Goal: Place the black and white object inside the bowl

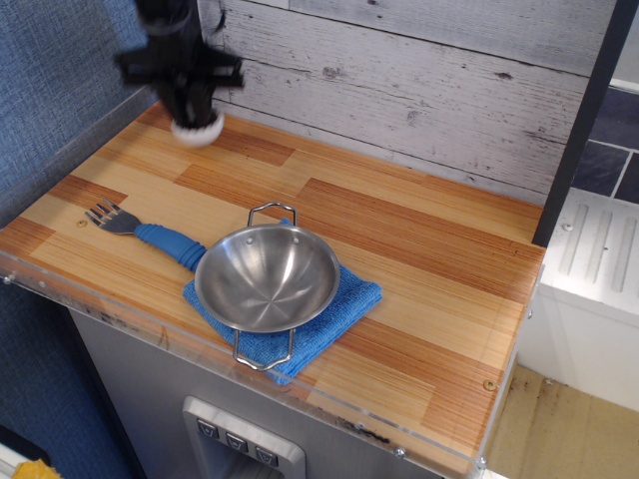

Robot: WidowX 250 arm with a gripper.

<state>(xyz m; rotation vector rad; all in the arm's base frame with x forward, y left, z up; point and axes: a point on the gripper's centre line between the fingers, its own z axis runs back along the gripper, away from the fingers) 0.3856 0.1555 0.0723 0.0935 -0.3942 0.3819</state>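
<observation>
The black and white object (198, 132) shows as a small white dome at the far left back of the wooden counter, blurred and lifted just off the surface. Its black top is hidden by the fingers. My gripper (194, 114) is directly above it, pointing down, shut on the object's top. The bowl (267, 279), shiny steel with two wire loop handles, stands empty at the front middle of the counter, well in front and to the right of the gripper.
The bowl rests on a blue cloth (344, 307). A blue-handled fork (152, 236) lies left of the bowl. A grey plank wall (419, 80) runs behind the counter, and a blue wall (50, 90) stands at the left.
</observation>
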